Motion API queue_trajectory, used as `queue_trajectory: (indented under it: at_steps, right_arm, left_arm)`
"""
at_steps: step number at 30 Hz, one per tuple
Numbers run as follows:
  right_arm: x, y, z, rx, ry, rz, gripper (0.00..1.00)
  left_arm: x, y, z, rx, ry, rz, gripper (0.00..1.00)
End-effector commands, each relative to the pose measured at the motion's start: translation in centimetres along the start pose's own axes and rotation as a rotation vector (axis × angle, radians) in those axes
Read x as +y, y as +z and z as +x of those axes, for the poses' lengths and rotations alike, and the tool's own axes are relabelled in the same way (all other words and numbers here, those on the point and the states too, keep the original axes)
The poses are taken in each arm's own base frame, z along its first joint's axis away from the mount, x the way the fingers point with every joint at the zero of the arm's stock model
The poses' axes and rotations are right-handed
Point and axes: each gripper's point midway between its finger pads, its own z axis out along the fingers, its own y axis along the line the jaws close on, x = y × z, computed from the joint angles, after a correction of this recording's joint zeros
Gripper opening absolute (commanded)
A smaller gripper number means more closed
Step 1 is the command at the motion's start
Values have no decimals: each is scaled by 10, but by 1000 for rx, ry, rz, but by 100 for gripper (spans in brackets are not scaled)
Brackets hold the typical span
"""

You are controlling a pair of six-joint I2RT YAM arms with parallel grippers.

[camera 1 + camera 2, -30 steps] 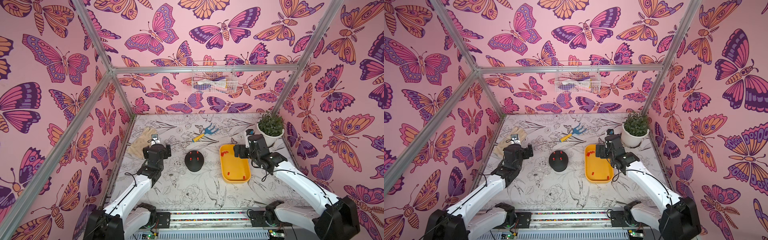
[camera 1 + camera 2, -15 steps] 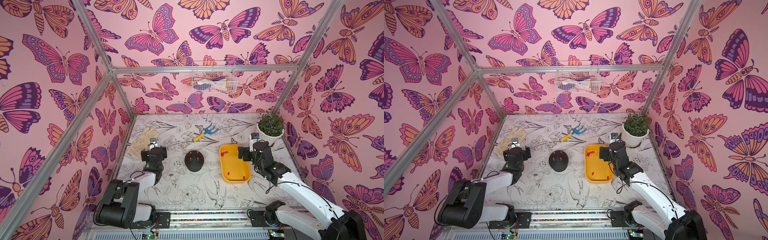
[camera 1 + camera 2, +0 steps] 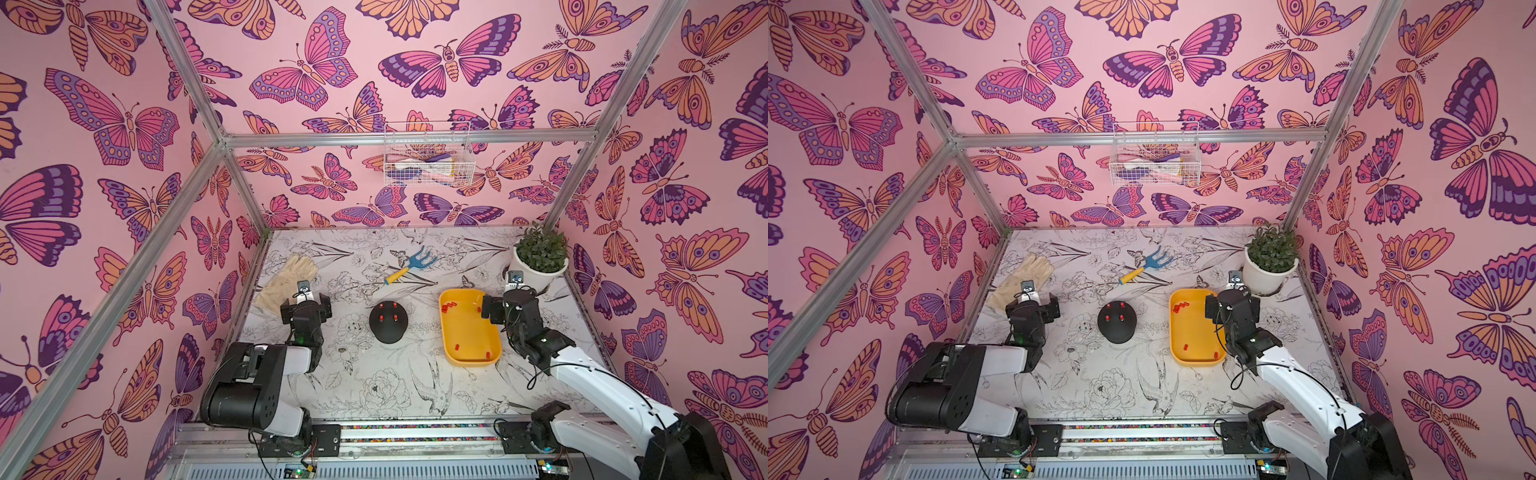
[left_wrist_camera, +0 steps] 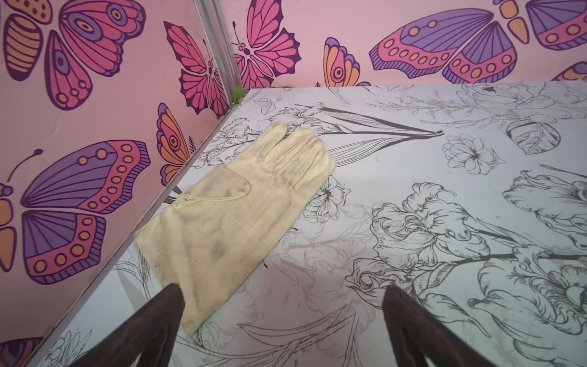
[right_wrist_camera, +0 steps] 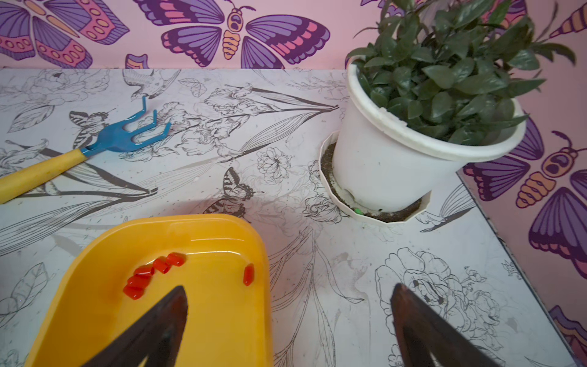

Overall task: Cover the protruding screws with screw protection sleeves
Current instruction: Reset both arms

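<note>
Red screw protection sleeves [image 3: 395, 318] cap the top of the black dome [image 3: 388, 334] at the middle of the surface [image 3: 374, 386]. We can make out no bare stud among the protruding screws at this size, and we judge the covering done or close to it. Should another cap be wanted, the move turns on the yellow tray [image 3: 465, 328] just to the dome's right. Its spare sleeves [image 5: 152, 273] lie on their sides: a small cluster pointing several ways, and three lone sleeves [image 5: 248, 275] whose long axes run crosswise to the line between the jaws. The right pincer [image 5: 289, 287], jaws wide and empty, straddles the tray's rim farthest from the dome. The spares therefore lie dome-ward of it, and the right arm is plainly the nearer. The left pincer [image 4: 282, 289], also spread and empty, hovers well to the dome's left, by the cuff of a pale glove [image 4: 241, 203]. Against a second ago, both pincers have drawn back a little toward the arms' bases and the left arm has folded tight over its own, while dome, tray and sleeves have not stirred.
</note>
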Motion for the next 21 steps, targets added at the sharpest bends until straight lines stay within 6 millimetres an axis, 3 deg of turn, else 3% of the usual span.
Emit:
queue_trajectory:
  at_steps: [1,2,9,21]
  right_arm:
    - [-19,5,-2,-34,37,82,100]
    - [-23,7,-1,-37,48,91,100]
    - [-45,15,0,-71,117,132,100]
    - [-63,29,-4,-90,78,178,100]
  left_arm:
    - [-3,1,0,0,-10,48,99]
    - [-5,7,-14,-27,-24,53,99]
    - [-8,17,-9,30,-45,116,99]
    - [-17,15,0,-1,-63,232,99]
